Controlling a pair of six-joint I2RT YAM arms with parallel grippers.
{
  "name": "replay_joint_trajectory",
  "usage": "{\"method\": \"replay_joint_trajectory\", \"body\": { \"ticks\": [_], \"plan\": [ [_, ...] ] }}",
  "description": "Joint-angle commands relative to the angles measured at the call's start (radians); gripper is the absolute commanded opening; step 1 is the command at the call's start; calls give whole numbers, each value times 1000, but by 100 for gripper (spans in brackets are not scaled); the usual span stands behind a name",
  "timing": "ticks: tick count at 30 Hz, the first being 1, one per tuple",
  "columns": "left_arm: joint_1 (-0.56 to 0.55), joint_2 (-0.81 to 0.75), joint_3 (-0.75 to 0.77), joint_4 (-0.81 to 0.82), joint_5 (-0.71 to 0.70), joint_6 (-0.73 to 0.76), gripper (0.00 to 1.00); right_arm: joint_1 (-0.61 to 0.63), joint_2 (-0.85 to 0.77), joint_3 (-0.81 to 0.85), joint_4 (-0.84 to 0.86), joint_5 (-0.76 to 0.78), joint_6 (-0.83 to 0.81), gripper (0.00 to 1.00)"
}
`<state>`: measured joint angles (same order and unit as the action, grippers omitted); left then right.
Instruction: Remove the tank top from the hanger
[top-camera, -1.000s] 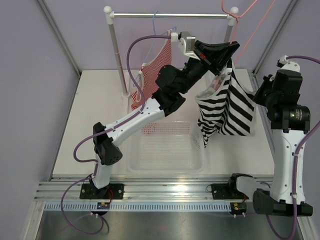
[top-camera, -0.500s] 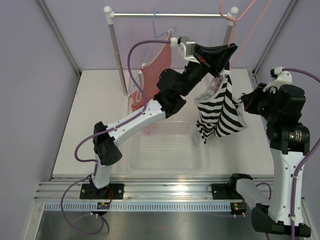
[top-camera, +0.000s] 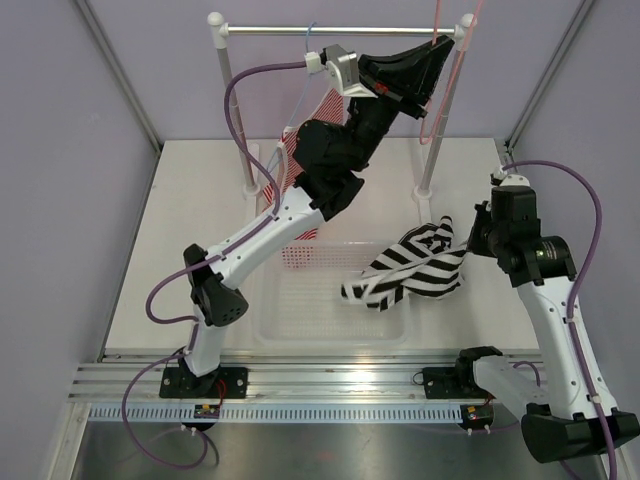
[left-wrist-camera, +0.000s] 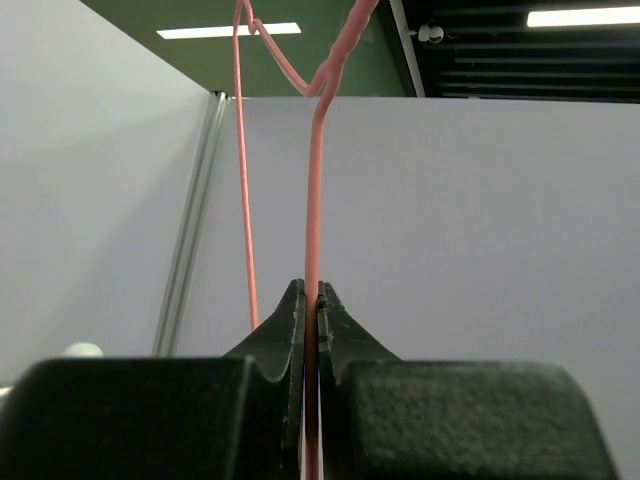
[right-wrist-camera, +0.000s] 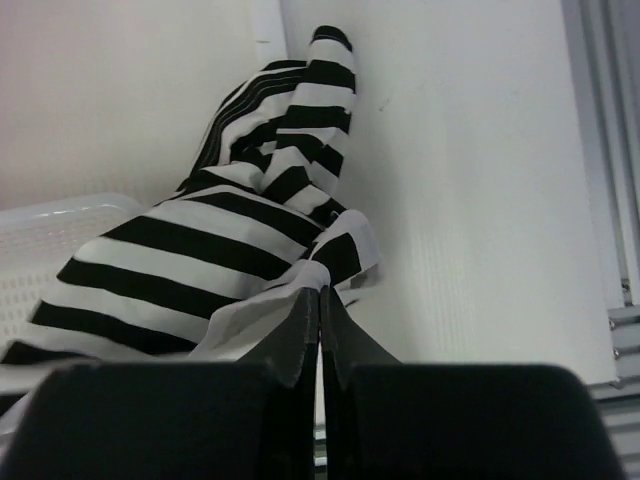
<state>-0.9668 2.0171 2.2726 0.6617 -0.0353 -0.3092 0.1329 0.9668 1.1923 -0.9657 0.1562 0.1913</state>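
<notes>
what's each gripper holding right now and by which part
Left gripper pinches the hanger by one wire below the twisted neck. Right gripper pinches the tank top by a cloth edge.

Your left tool (top-camera: 436, 55) is upper centre-right of frame, up by the rack rail (top-camera: 340, 30), at the pink hanger (top-camera: 436, 20). Tank top (top-camera: 405, 275) is off it, lying centre-right, half over basket (top-camera: 330, 335) rim, half on table (top-camera: 150, 250). Your right tool (top-camera: 470, 240) meets its right end.
</notes>
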Motion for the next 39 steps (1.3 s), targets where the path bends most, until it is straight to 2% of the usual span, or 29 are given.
{"method": "replay_joint_trajectory", "body": {
  "ticks": [1, 3, 4, 7, 8, 15, 18, 20, 22, 29, 30, 31, 33, 35, 39],
  "plan": [
    [14, -38, -2, 23, 12, -4, 0, 4, -33, 68, 5, 152, 20, 0],
    [14, -92, -124, 85, 14, -27, 0, 1, 10, 128, -25, 186, 37, 0],
    [14, -159, -271, 154, 9, -39, 0, -4, 19, 194, -28, 183, 45, 0],
    [14, -254, -436, 199, 18, -28, 0, -6, 38, 309, -28, 163, 69, 0],
    [14, -317, -537, 203, 20, -21, 0, -7, 42, 335, -27, 163, 73, 0],
    [14, -550, -910, 259, 5, 15, 0, -55, 122, 510, -39, 258, 36, 0],
    [14, -615, -991, 216, -14, 25, 0, -122, 124, 541, -33, 322, 10, 0],
    [14, -642, -1012, 158, -40, 35, 0, -125, 116, 552, -10, 374, -9, 0],
    [14, -672, -992, 16, -41, 51, 0, -167, 104, 572, 5, 416, -18, 0],
    [14, -751, -1001, -284, -109, 53, 0, -174, 162, 630, -19, 390, -33, 0],
    [13, -755, -992, -325, -112, 58, 0, -174, 176, 626, -33, 352, -24, 0],
    [8, -758, -986, -393, -115, 61, 0, -174, 176, 595, -44, 233, -3, 0],
    [-3, -765, -981, -444, -124, 70, 0, -174, 121, 496, 11, 102, 71, 0],
    [-13, -779, -981, -525, -178, 84, 0, -174, 32, 222, 118, -60, 146, 0],
    [-24, -810, -960, -641, -242, 84, 0, -174, -60, -65, 240, -151, 238, 0]
  ]
}}
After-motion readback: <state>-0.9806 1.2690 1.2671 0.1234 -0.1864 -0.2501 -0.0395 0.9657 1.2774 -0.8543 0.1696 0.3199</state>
